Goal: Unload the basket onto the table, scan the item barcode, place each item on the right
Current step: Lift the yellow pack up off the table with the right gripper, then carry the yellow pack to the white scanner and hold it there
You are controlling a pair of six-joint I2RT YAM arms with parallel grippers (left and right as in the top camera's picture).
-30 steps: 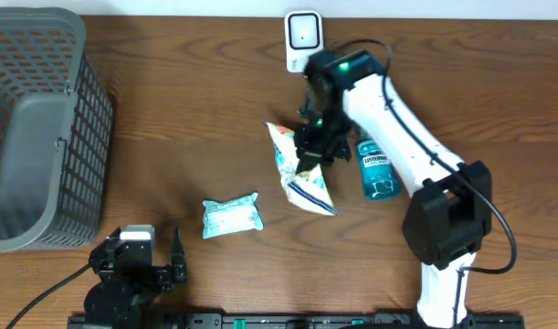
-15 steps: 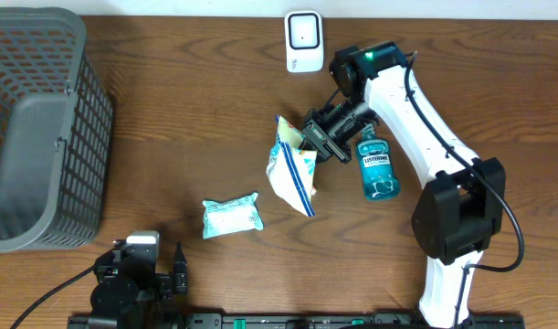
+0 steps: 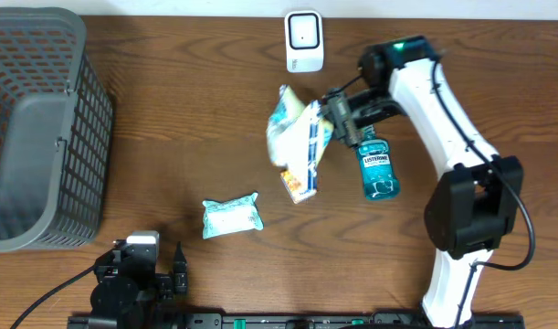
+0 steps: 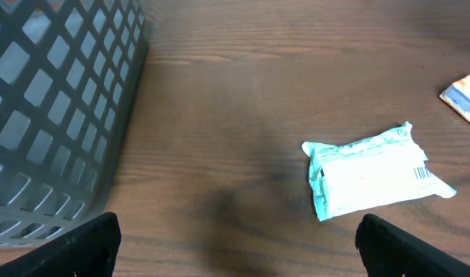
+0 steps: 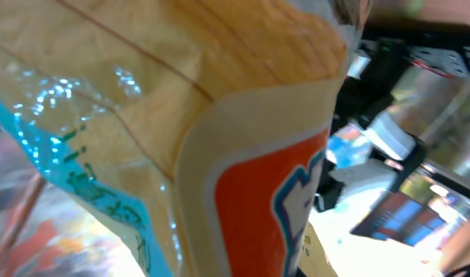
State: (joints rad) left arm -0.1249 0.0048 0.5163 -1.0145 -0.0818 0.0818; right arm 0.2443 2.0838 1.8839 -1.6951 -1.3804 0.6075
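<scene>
Snack bag (image 3: pixel 295 144) up at 6 o'clock of scanner (image 3: pixel 303 41), off the bench (image 3: pixel 169 119).
My right gripper (image 3: pixel 338 117) is clamped on the bag's edge; my left gripper (image 4: pixel 238 250) is apart, parked at 7 o'clock. A thin pinch could let the bag swing or slip. Barcode not visible; right wrist view mostly bag.

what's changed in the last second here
The right gripper, shut on the snack bag throughout, lifted it and swung it back toward the scanner, turning it as it went. The mouthwash bottle, small packet and basket stayed put; the open left gripper dipped slightly.
</scene>
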